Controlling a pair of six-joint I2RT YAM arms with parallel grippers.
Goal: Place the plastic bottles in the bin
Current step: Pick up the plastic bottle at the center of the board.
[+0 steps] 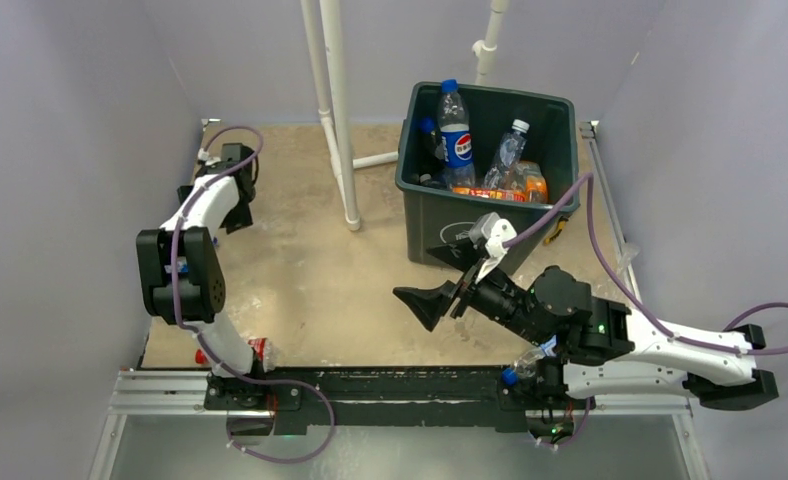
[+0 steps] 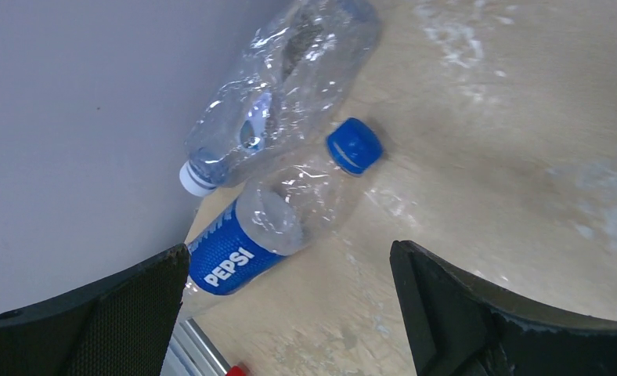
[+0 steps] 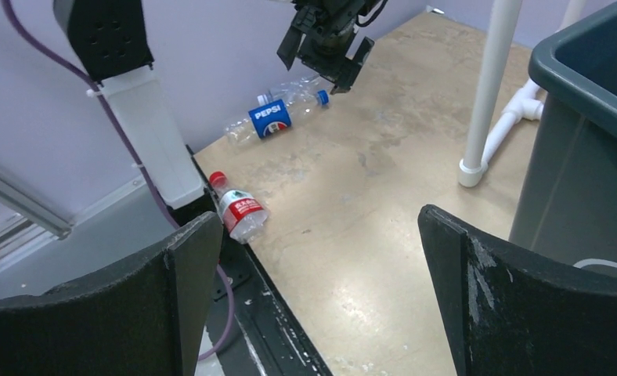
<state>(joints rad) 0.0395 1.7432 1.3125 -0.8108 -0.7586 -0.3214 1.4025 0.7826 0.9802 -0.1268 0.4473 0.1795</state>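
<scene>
At the far left of the table (image 1: 310, 290), two crushed plastic bottles lie side by side against the wall (image 2: 70, 141). The Pepsi bottle (image 2: 235, 254) lies flat, its long axis running roughly along the wall and its blue cap pointing toward the far end. The clear bottle (image 2: 290, 78) beside it is nearly parallel but reversed, with its white cap toward the near end. The left gripper (image 2: 290, 258) hangs just above this pair, jaws spread wide and gripping nothing.

A red-labelled bottle (image 3: 243, 213) lies at the near edge beside the left arm's base, long axis along that edge and red cap toward the left wall. A blue-capped bottle (image 1: 532, 358) lies tilted against the right arm's base, partly hidden.

The bin (image 1: 560, 150) stands at the far right. Inside it, a tall Pepsi bottle (image 1: 457, 135) stands upright with its cap up. A white-capped bottle (image 1: 507, 155) leans beside it, and orange-labelled bottles (image 1: 530, 185) lie lower down. The right gripper (image 3: 321, 223) is near the bin's front wall, fully spread and holding nothing.
</scene>
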